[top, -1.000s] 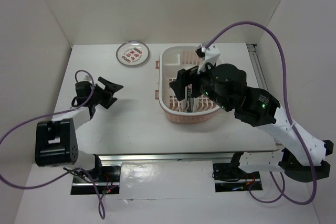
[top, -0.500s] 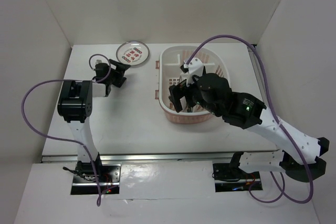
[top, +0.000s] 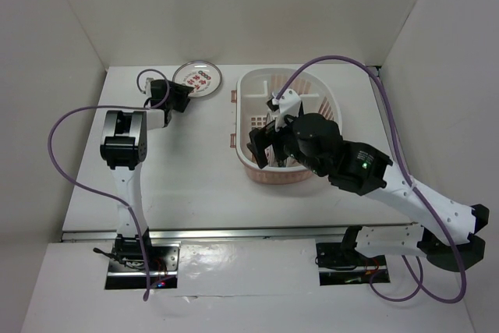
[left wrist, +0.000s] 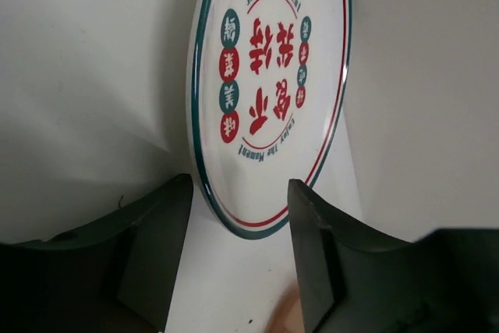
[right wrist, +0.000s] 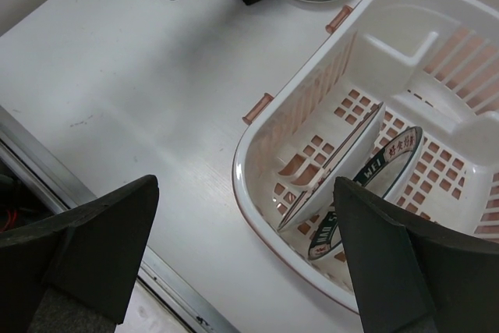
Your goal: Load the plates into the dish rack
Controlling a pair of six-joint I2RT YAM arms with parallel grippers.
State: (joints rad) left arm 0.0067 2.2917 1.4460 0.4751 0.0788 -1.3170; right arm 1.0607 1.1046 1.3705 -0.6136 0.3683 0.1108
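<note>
left arm: the left gripper (top: 178,97) sits at the near-left edge of the red-character plate (top: 197,77). this plate lies flat on the table (top: 187,185) at the far side, left of the dish rack (top: 243,91) and apart from it. in the left wrist view the jaws stand spread. the plate's nearest rim reaches into the gap between the two fingers (left wrist: 156,247), and most of the plate lies beyond the tips. whether either finger touches the rim cannot be told. nothing is gripped.

right arm: the right gripper (top: 265,144) hangs above the near-left end of the dish rack, jaws wide apart and holding nothing. in the right wrist view the rack's near wall lies below, between the two fingers.

rack contents: two plates stand on edge, leaning, close side by side on the slotted bottom. one is the teal-banded plate (right wrist: 390,169). the other plate (right wrist: 343,154) shows mostly its white back. contact between the two cannot be told.
</note>
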